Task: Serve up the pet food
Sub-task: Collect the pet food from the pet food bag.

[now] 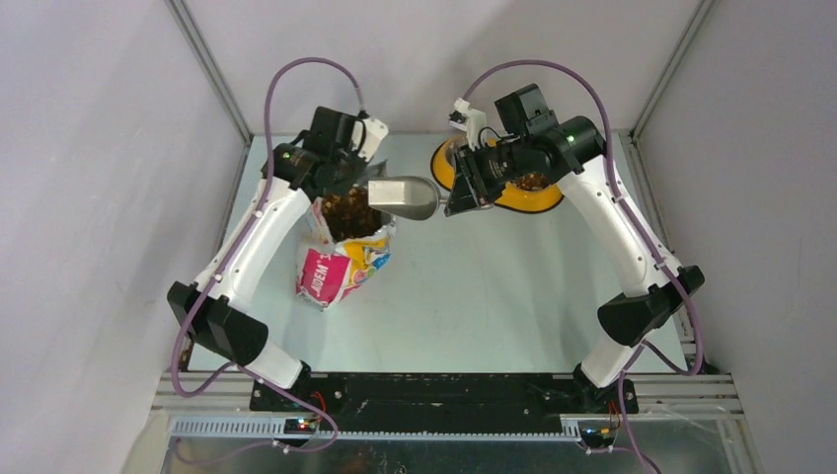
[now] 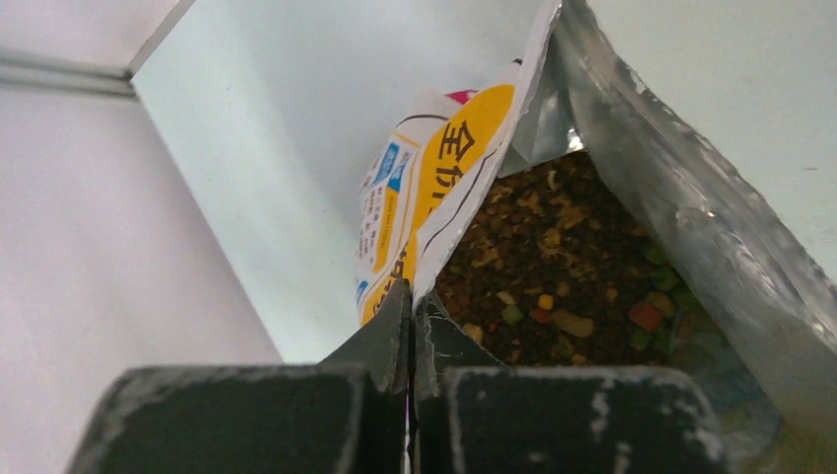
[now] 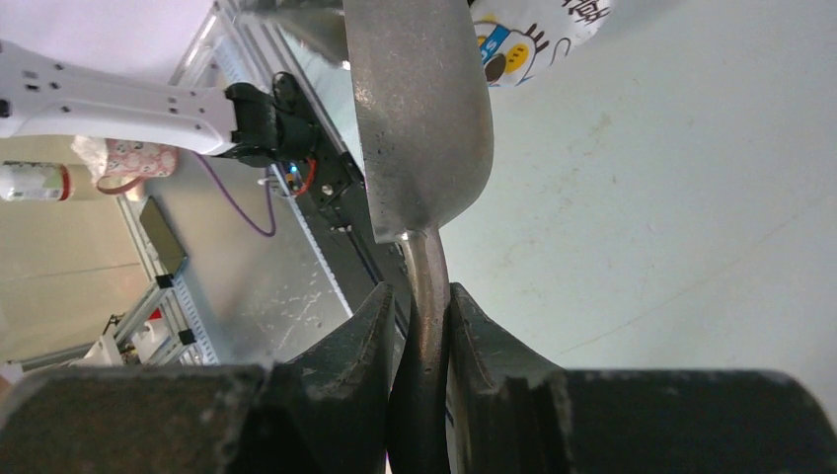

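Clearly legible: black Chinese characters, the first reading 全, on a yellow band of the bag, seen from the left wrist.
Other print: small lines on blue and white panels beside the band, too blurred to read; white letters on a pink panel in the top view, not readable; a cartoon cat face on the bag's front in the right wrist view.
Bag: stands upright on the table by the left arm, mouth open, silver lining showing.
Pet food: brown and tan kibble with a few green, red and orange bits fills the bottom of the bag; more of it lies in one bowl of the feeder.
Feeder: yellow, at the far side of the table, partly hidden under the right arm.
Left gripper: fingers pressed together, pinching the far edge of the bag's rim.
Right gripper: clamped on the thin handle of the scoop.
Scoop: grey metal, its bowl held off the table between bag mouth and feeder; whether anything lies in it cannot be made out.
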Tool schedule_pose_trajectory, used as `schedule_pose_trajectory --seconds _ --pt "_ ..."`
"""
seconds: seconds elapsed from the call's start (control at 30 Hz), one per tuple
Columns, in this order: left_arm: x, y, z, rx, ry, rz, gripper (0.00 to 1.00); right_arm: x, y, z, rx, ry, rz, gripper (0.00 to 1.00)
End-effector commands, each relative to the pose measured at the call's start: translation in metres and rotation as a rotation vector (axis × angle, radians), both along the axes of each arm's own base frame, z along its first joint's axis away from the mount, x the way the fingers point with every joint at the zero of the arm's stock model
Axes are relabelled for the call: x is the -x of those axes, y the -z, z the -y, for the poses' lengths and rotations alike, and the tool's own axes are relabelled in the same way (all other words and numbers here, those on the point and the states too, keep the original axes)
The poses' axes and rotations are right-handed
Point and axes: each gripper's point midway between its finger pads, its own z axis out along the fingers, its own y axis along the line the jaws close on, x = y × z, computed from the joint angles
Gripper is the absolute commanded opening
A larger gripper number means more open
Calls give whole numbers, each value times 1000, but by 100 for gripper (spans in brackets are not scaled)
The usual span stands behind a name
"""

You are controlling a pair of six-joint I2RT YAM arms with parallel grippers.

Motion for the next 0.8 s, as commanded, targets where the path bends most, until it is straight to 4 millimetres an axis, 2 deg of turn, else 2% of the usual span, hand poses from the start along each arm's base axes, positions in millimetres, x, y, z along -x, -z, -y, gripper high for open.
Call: schedule_pose_trajectory --seconds 0.0,0.17,0.3,0.5,0.77 --pt "4 -18 41 111 60 72 0 -4 7 4 70 10 42 0" --pt "10 -26 71 245 105 55 0 -2 28 11 186 19 72 0" --pt "20 -28 97 344 178 23 0 -3 39 11 210 14 53 0" --pt "36 0 124 356 228 -41 0 -16 65 2 233 9 -43 0" --pt "45 4 143 399 226 -50 0 -32 93 -4 276 49 -108 0"
